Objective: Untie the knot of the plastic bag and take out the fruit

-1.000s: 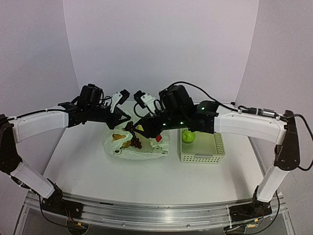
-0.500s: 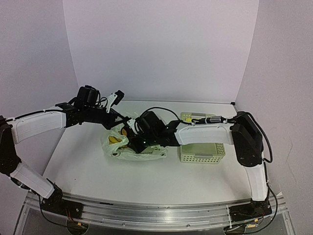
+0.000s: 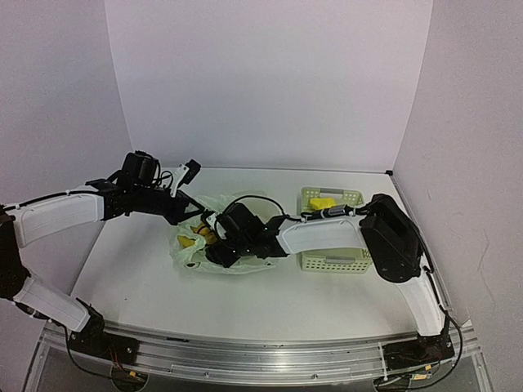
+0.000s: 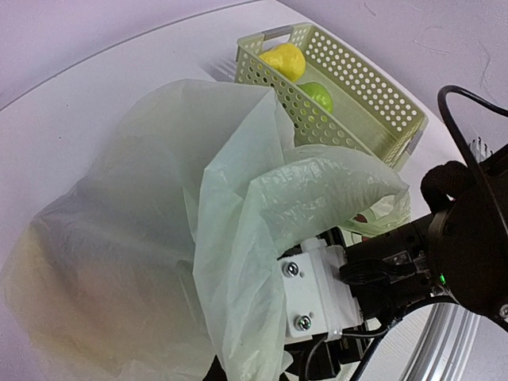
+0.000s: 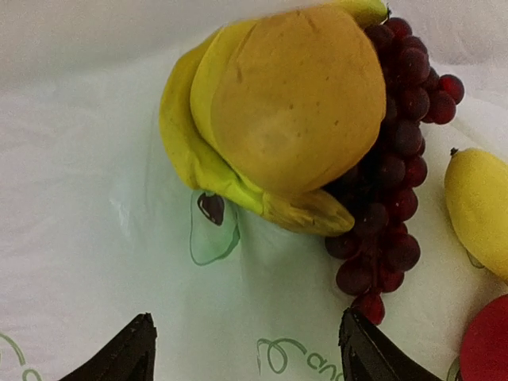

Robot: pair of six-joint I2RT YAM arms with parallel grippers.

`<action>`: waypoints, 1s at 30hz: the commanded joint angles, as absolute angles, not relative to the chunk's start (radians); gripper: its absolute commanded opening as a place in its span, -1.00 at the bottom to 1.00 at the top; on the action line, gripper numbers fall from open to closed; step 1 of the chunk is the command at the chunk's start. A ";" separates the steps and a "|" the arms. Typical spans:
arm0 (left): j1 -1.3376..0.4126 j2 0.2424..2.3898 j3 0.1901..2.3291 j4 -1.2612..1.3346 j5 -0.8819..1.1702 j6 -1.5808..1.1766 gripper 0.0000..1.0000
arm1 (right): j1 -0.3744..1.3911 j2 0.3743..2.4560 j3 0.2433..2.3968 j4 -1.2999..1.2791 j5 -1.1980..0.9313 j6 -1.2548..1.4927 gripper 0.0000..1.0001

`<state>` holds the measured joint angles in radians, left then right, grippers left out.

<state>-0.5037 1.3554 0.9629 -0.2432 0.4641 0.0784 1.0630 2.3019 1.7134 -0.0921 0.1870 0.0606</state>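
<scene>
Two fingertips of the right hand (image 5: pixel 250 349) stand apart, empty, inside the opened plastic bag (image 3: pixel 184 253) in the middle of the surface (image 3: pixel 122 269). Just beyond lie bananas (image 5: pixel 186 143), an orange piece (image 5: pixel 298 95), a grape bunch (image 5: pixel 397 151), a lemon (image 5: pixel 480 206) and a red apple (image 5: pixel 488 345). The left hand (image 3: pixel 194 214), closed, pinches the bag's far rim. Right of centre in the overhead view, the perforated basket (image 3: pixel 335 261) holds a green apple (image 4: pixel 317 95) and a yellow fruit (image 4: pixel 286 59).

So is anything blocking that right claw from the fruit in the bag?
Nothing visible. The right gripper, jaws open, looks straight at the orange fruit, bananas and grape bunch, which lie uncovered on the plastic bag film.
</scene>
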 commanded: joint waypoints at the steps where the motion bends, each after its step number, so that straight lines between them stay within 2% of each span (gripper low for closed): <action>1: -0.498 1.325 0.954 -0.207 0.494 0.078 -1.00 | 1.067 2.330 1.777 0.045 0.241 0.009 0.57; 8: -0.440 1.349 1.018 -0.183 0.546 0.060 -1.00 | 1.065 2.373 1.792 0.208 0.283 -0.031 0.75; 13: -0.436 1.346 1.061 -0.186 0.567 0.100 -1.00 | 1.063 2.382 1.802 0.345 0.302 -0.054 0.97; 30: -0.407 1.402 1.107 -0.226 0.620 0.124 -1.00 | 1.021 2.619 2.083 0.335 0.241 -0.103 0.95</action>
